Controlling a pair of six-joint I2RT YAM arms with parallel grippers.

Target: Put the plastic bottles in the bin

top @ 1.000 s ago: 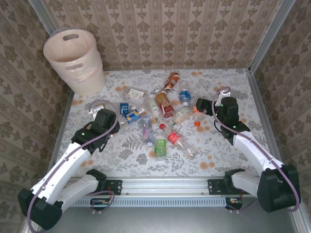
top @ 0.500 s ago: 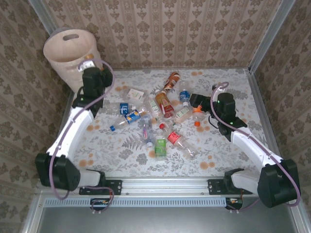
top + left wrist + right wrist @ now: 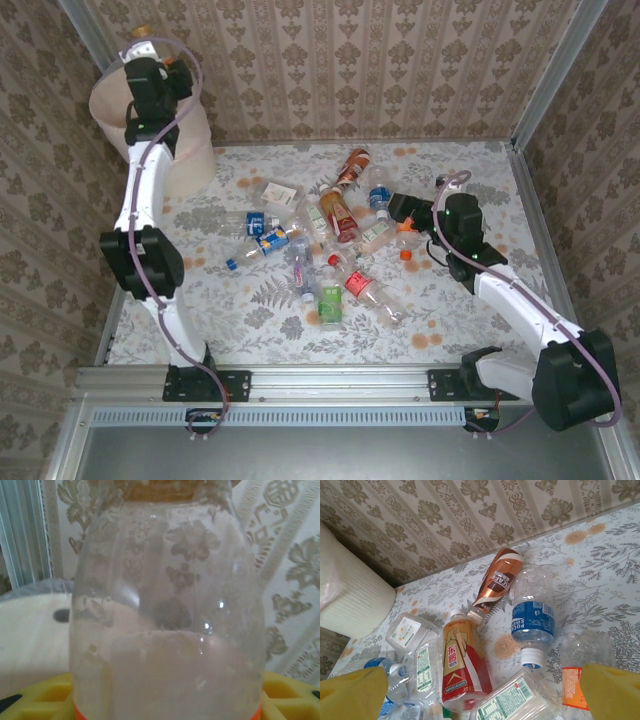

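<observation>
**Clear bottle held at the beige bin, the rest scattered on the floral cloth**

In the top view, the left gripper (image 3: 148, 55) sits at the upper left of the frame, over the mouth of the tall round pale beige plastic bin (image 3: 190, 150). The left wrist view adds the texture. A smooth, rounded, clear plastic bottle with an orange band (image 3: 167, 605) stands between the matte yellow fingers (image 3: 35, 702), which are held about half open around its lower part. The bottle's wall is cloudy with glare. Behind it on the left is the bin's pale rim with a dark oval cut-out.

The other plastic bottles (image 3: 330, 240) lie on their sides in a loose heap mid-frame on the table's floral-printed cloth (image 3: 470, 300). The right gripper (image 3: 403, 208) is at the heap's right edge.

The right wrist view resolves the labels:
- a glossy brown-and-white sleeved bottle (image 3: 496, 580)
- a crumpled clear bottle with a blue label and white cap (image 3: 534, 622)
- a red-and-gold labelled bottle (image 3: 460, 665)

This view also shows the bin's ribbed wall at the left edge. The right gripper's yellow fingers (image 3: 352, 695) are spread wide at the lower corners, with nothing gripped between them.
</observation>
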